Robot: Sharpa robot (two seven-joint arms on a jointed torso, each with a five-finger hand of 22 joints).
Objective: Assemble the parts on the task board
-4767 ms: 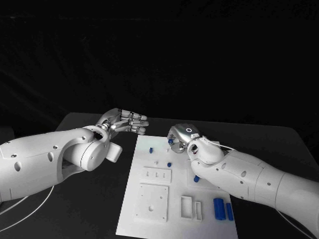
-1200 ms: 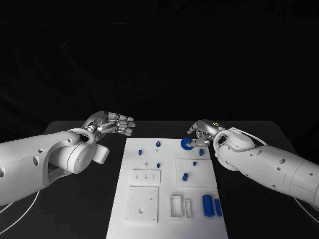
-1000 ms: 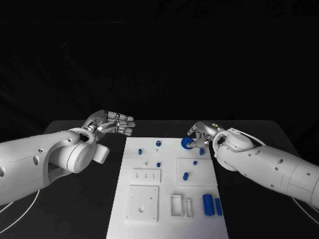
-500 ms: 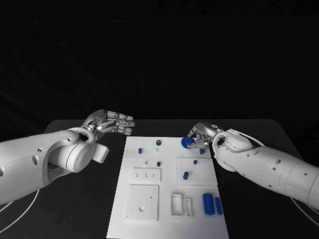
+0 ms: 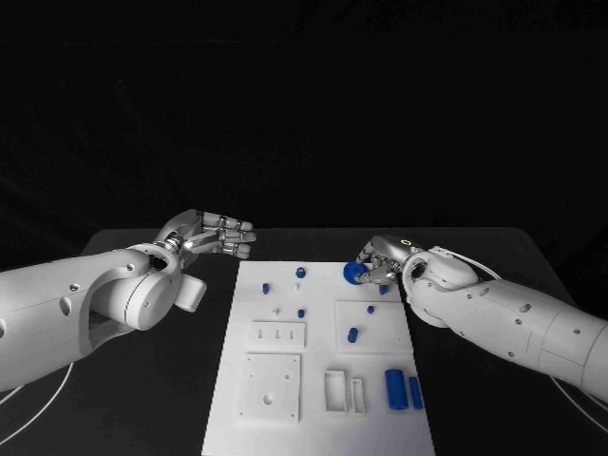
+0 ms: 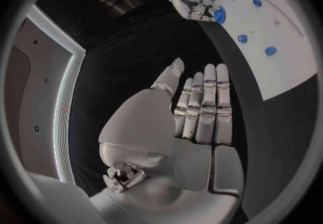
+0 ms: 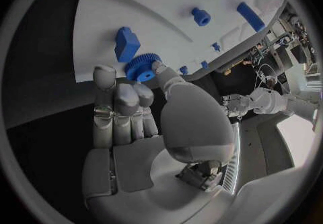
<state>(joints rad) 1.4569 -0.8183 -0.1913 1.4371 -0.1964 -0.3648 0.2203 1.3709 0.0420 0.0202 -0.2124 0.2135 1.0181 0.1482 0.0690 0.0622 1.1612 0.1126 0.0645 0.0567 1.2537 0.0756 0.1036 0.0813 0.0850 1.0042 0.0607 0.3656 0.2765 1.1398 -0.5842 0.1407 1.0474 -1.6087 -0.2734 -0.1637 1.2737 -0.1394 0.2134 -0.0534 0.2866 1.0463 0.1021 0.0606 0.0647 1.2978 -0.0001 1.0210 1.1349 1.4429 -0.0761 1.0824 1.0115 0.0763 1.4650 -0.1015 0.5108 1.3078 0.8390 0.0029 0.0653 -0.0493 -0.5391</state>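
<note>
My left hand (image 5: 211,234) is hovering beside the task board (image 5: 318,380), fingers straight and together, holding nothing. My right hand (image 5: 382,258) is pinching a blue gear (image 5: 355,274) over the board's far right corner.

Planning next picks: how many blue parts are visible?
9 blue parts: a gear in the right hand, one beside it, three on the board's left, two mid-right, two near right. The hand may hide others.

Robotics lab: black-draped table (image 5: 154,399), white task board (image 5: 318,380), equipment racks behind (image 7: 282,35)
</note>
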